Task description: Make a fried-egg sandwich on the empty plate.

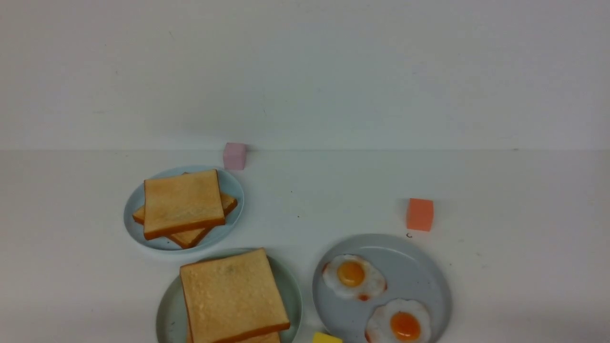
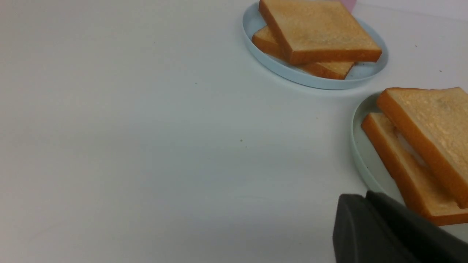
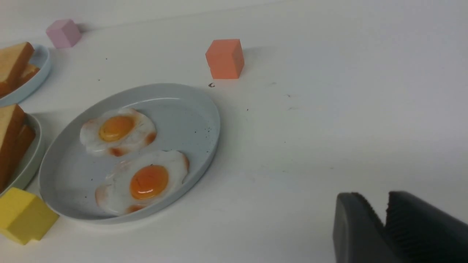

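Note:
The fried-egg sandwich (image 1: 233, 297) lies on the pale mint-green plate (image 1: 167, 314) at the front: two toast slices, the top one askew. In the left wrist view (image 2: 427, 146) a thin white layer shows between the slices. My left gripper (image 2: 365, 197) is shut and empty, just beside that plate's rim (image 2: 360, 153). My right gripper (image 3: 374, 197) is partly open and empty over bare table, to the right of the grey-blue plate (image 3: 190, 120). Neither gripper shows in the front view.
The grey-blue plate (image 1: 414, 267) holds two fried eggs (image 1: 352, 276) (image 1: 402, 324). A light-blue plate (image 1: 224, 228) behind holds a toast-only stack (image 1: 183, 202). A pink cube (image 1: 234, 156), an orange cube (image 1: 420, 215) and a yellow block (image 1: 326, 338) stand on the table.

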